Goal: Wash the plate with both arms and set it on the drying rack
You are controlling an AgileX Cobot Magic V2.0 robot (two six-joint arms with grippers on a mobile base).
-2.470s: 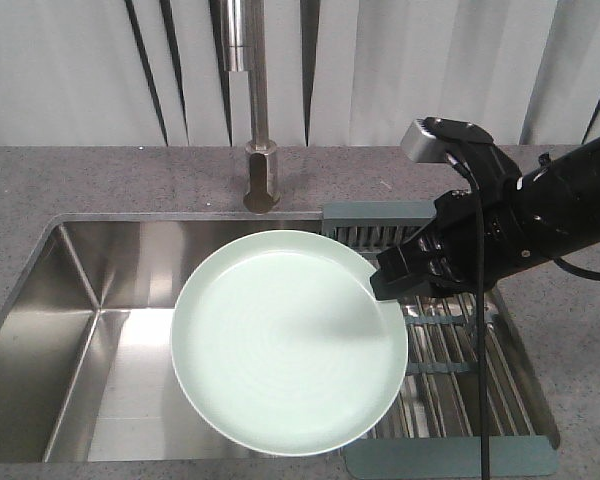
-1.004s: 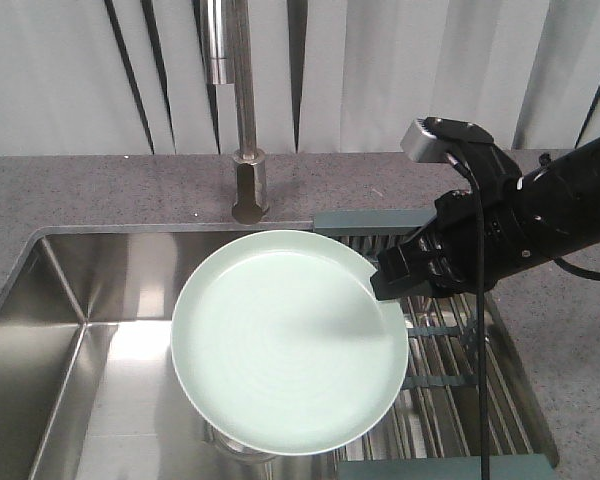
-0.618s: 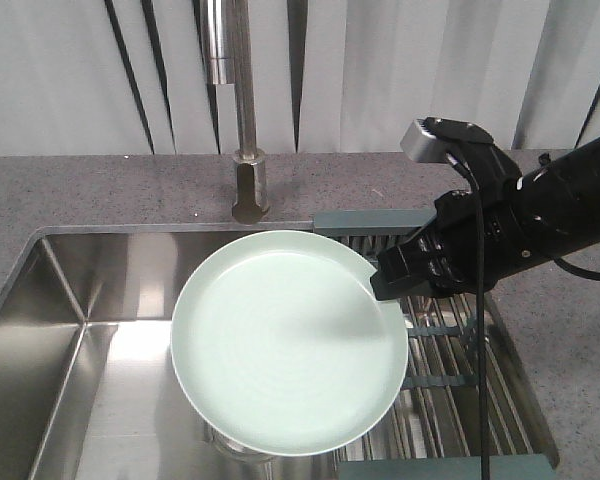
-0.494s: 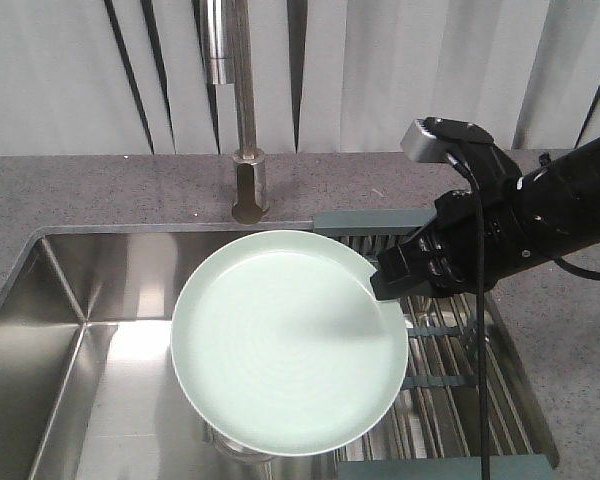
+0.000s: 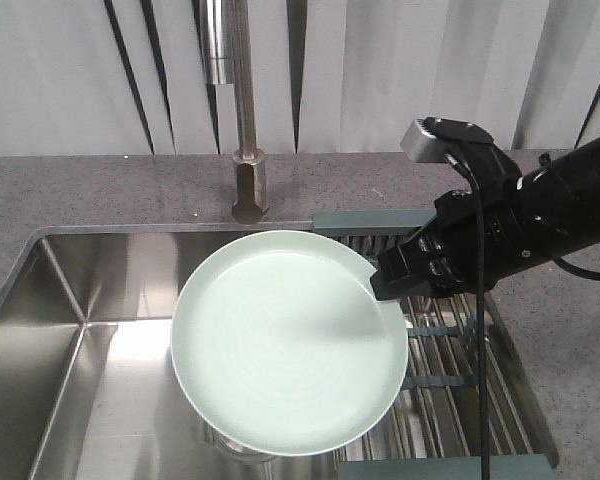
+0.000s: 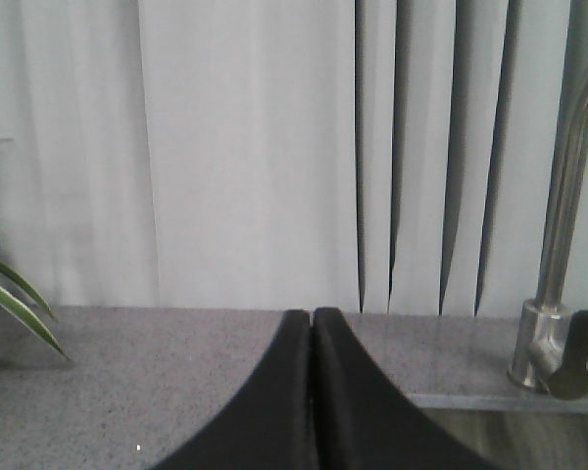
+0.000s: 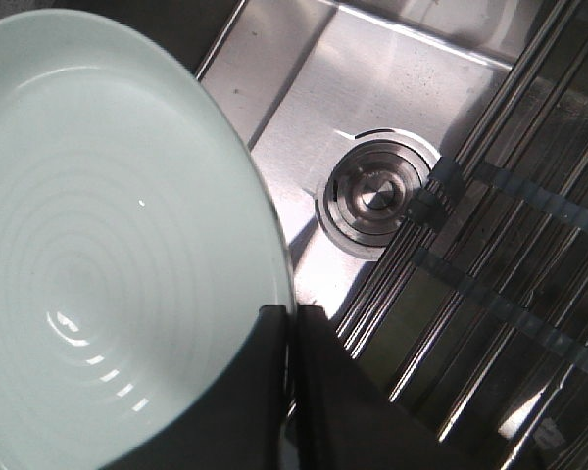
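The pale mint-green plate (image 5: 285,340) (image 7: 108,245) hangs tilted above the steel sink (image 5: 100,300), facing the front view. My right gripper (image 5: 382,285) (image 7: 289,315) is shut on the plate's right rim, its black fingers (image 7: 265,338) clamping the edge. The right arm (image 5: 540,215) reaches in from the right over the drying rack (image 5: 445,350) (image 7: 510,245). The left gripper (image 6: 312,315) is shut with nothing in it, pointing at the grey counter (image 6: 127,382) left of the tap; it does not show in the front view.
A tall steel tap (image 5: 242,110) (image 6: 559,245) stands behind the sink. The round drain (image 7: 372,201) lies in the basin floor beside the rack's bars. Vertical blinds (image 5: 380,70) hang behind the counter. Plant leaves (image 6: 15,304) poke in at the far left.
Between 2.5 s and 1 s ago the tap, sink and rack shifted left and down in the front view, while plate and right arm kept their place in it. Nothing has moved in that view since.
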